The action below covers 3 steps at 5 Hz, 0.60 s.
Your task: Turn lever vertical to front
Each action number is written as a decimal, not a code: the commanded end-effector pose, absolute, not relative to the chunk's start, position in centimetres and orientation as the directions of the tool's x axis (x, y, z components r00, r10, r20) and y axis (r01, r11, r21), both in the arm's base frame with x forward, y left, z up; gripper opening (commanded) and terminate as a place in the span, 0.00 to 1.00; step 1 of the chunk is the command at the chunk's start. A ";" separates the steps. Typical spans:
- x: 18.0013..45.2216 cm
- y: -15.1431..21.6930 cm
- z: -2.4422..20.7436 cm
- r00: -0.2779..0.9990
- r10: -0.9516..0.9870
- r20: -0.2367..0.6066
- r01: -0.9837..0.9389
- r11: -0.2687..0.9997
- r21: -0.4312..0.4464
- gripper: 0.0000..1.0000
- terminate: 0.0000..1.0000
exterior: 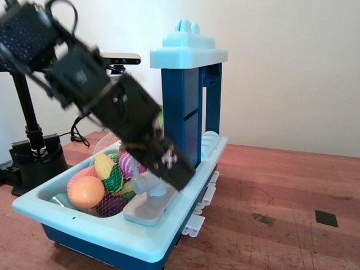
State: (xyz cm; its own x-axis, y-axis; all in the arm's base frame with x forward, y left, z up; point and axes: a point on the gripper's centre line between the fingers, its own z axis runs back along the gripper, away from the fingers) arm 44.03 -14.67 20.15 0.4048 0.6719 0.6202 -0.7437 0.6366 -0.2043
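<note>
**Pincer down over faucet**

Resting on wooden tabletop (281,191): blue toy sink (84,225), netted toy fruit (104,177) in basin. Down at grey faucet (147,197): black pincer (177,174), opening impossible to tell. Left of pincer, in view: lever (140,181).

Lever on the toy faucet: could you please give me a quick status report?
Gripper low over the faucet, open or shut unclear. Lever visible beside gripper, still upright. Net of toy food in the sink beside it, not blocking.
</note>
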 end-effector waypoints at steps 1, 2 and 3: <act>43.1 -13.6 23.7 0.336 0.703 0.627 -0.731 0.614 -0.296 1.00 0.00; 42.2 -13.2 23.4 0.323 0.708 0.628 -0.738 0.604 -0.301 1.00 0.00; 41.6 -12.8 23.2 0.315 0.711 0.628 -0.741 0.598 -0.305 1.00 0.00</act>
